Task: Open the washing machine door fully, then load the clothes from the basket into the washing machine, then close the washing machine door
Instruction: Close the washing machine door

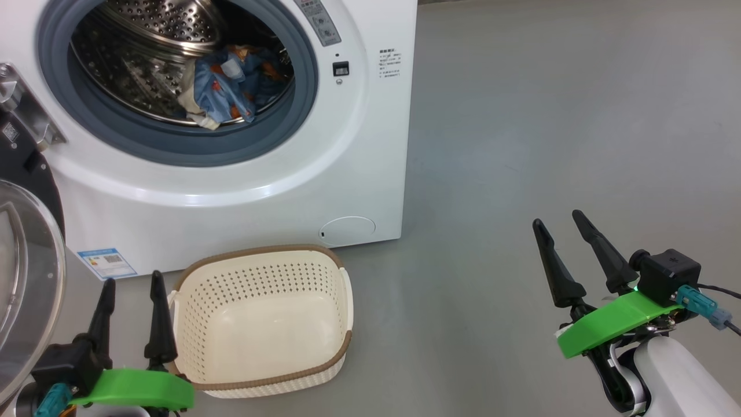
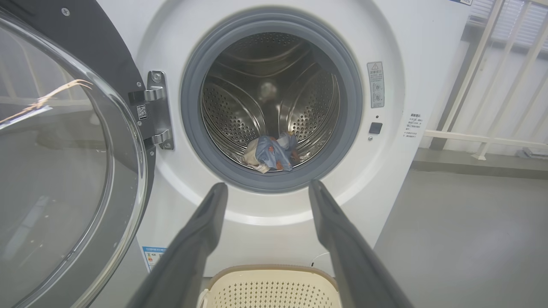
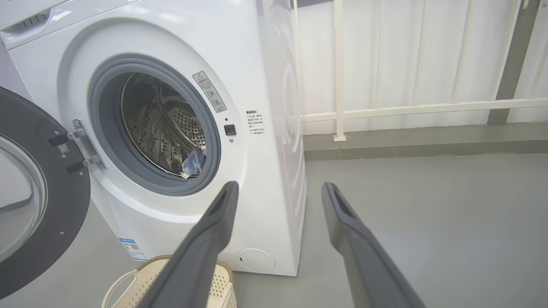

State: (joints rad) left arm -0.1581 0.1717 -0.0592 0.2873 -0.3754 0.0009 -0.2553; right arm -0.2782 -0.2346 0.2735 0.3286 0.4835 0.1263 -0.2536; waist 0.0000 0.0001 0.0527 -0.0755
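Clothes (image 1: 226, 87) lie in the washing machine (image 1: 260, 191), its door (image 2: 55, 162) standing wide, basket (image 1: 260, 318) in front; left gripper (image 1: 132, 280) and right gripper (image 1: 558, 219) both spread apart

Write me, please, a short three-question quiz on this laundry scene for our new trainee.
1. Fill in: the washing machine door stands ____.
2. True or false: the basket has clothes in it.
3. Where do the clothes lie? A: in the drum of the washing machine; B: in the basket; C: draped over the door.
Key: 1 open; 2 false; 3 A.
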